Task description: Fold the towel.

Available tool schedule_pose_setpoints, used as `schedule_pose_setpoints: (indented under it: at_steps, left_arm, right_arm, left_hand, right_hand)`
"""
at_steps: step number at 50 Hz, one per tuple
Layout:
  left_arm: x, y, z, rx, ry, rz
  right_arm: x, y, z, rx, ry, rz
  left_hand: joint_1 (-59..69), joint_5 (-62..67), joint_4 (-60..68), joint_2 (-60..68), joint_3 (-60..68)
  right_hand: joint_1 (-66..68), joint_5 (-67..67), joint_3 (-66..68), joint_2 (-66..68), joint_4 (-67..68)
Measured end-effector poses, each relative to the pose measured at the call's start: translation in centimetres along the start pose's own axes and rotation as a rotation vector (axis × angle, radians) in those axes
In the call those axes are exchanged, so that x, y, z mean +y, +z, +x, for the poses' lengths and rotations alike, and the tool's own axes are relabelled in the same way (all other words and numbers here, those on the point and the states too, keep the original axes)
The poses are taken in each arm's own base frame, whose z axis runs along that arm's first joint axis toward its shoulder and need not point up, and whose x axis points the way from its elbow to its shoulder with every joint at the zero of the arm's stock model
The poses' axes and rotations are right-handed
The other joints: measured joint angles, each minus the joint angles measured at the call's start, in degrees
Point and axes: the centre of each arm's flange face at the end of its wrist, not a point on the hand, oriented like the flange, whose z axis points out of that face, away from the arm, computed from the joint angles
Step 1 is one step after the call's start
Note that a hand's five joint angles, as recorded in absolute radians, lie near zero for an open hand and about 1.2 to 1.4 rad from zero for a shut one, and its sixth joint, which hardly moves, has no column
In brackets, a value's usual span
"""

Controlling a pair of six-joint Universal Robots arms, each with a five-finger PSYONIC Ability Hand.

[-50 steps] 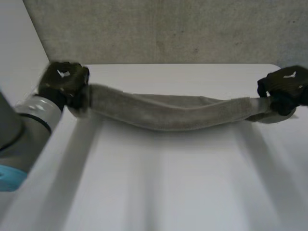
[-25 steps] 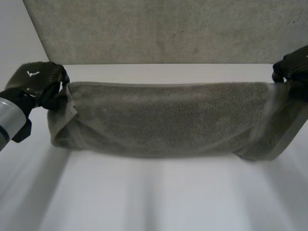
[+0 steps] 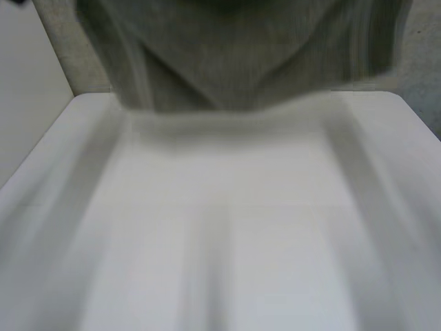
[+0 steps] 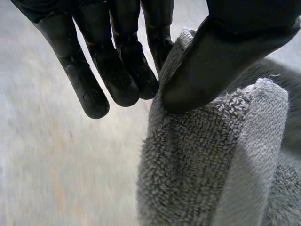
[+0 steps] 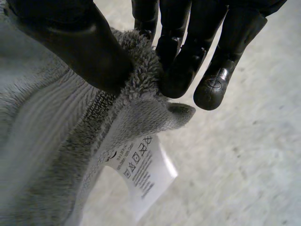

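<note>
Where the head view looks down the white table (image 3: 227, 227), the grey towel (image 3: 234, 62) hangs as a wide sheet over the table's far side, in front of the grey wall (image 3: 422, 62). Its lower hem is smeared with motion and runs roughly level with the far edge of the table. Whether that hem touches the tabletop I cannot tell. A V-shaped fold line shows in the middle of the cloth.

The wrist views add how the cloth is held at each end. In the left wrist view, the left hand (image 4: 221, 61) has its thumb pressed flat on one upper corner of the towel, just above the corner's smooth woven band. The fingers (image 4: 117, 70) are straight and close together. The one nearest the cloth lies against its back, so the corner is pinched between thumb and fingers, and the other fingers stand beside the cloth's edge. The terry loops below the thumb hang straight down from the grip.

In the right wrist view, the right hand (image 5: 80, 42) clamps another corner the same way. The thumb is on one face of the cloth and the fingers (image 5: 183, 61) are on the other, with a small tuft of terry bunched between them. A white care label (image 5: 141, 174), printed with small washing symbols and text, dangles from the hem just below this grip. The tip of the corner pokes out under the fingertips.
</note>
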Motion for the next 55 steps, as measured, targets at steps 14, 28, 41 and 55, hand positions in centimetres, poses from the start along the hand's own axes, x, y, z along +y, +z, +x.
schedule_pose_setpoints:
  at_steps: [14, 28, 41, 55]
  left_arm:
    - [5.1, -2.5, -2.2, -0.043, -0.132, -0.159]
    - [19.4, -14.8, 0.1, 0.037, -0.215, -0.556]
    - [16.2, -19.2, 0.4, 0.079, -0.062, -0.644]
    - [10.3, -19.4, -0.2, 0.100, -0.076, -0.549]
  right_arm:
    - [5.7, -3.0, -3.9, -0.226, 0.017, -0.270]
    - [16.1, -14.1, -13.1, -0.666, 0.020, -0.644]
    - [13.5, -15.8, -9.0, -0.562, -0.021, -0.628]
    - [8.4, -15.0, -3.3, -0.432, -0.042, -0.498]
  left_hand:
    - [0.0, 0.0, 0.2, 0.0, 0.0]
    - [0.0, 0.0, 0.2, 0.0, 0.0]
    - [0.0, 0.0, 0.2, 0.0, 0.0]
    - [0.0, 0.0, 0.2, 0.0, 0.0]
  right_hand:
    - [0.0, 0.0, 0.0, 0.0, 0.0]
    - [0.0, 0.0, 0.0, 0.0, 0.0]
    - [0.0, 0.0, 0.0, 0.0, 0.0]
    - [0.0, 0.0, 0.0, 0.0, 0.0]
